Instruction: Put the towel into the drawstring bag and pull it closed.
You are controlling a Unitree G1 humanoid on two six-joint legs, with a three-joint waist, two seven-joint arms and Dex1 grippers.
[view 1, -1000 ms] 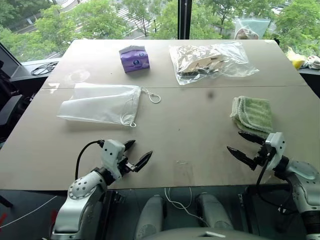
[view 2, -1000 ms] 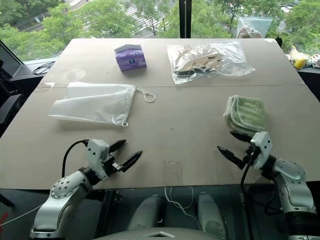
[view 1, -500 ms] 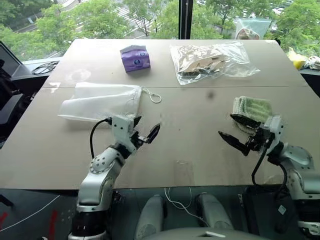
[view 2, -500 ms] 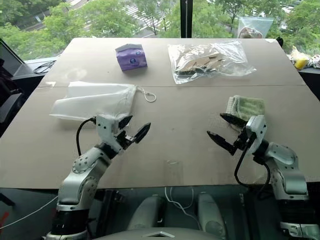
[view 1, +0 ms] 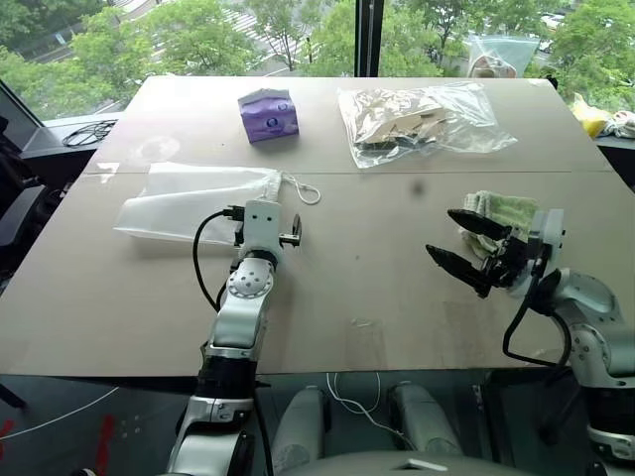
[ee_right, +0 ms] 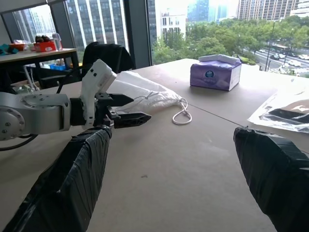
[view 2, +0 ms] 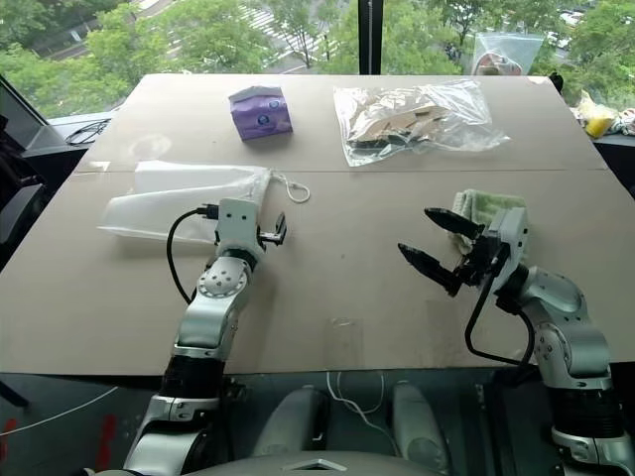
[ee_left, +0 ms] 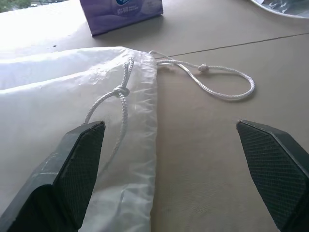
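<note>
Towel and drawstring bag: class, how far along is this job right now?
Nothing is done yet: the towel lies on the table, outside the drawstring bag, whose mouth is flat and uncinched. In hand: the open left gripper faces the bag's mouth; the open right gripper is empty. Left: grasp, insert, cinch.

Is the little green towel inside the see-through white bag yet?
Not yet. The folded light green terry towel lies on the table, far from the flat translucent white drawstring bag.
</note>
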